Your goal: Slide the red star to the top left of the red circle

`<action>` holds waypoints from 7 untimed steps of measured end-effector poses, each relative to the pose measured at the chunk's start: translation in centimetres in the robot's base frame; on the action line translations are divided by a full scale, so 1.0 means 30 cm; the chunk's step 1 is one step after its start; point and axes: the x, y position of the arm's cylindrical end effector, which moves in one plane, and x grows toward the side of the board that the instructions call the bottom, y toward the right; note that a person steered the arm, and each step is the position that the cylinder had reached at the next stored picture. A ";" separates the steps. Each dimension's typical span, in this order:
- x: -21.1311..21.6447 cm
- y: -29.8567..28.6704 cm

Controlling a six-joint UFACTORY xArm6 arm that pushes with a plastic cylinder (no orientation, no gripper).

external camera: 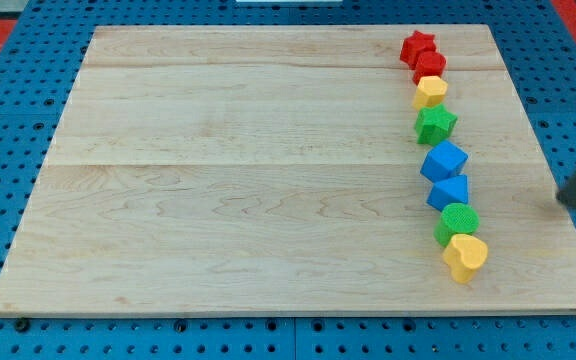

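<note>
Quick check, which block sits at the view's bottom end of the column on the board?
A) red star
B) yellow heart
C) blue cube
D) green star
B: the yellow heart closes the column at the view's bottom, just below the green round block; the red star is at the opposite, top end, touching the red circle. My tip is off to the view's right, apart from all blocks.

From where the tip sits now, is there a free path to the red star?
Probably yes. My tip is at the view's right, apart from the column. The red star tops it, touching the red circle below; the board right of it is bare.
</note>
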 end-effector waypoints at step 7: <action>-0.640 -0.421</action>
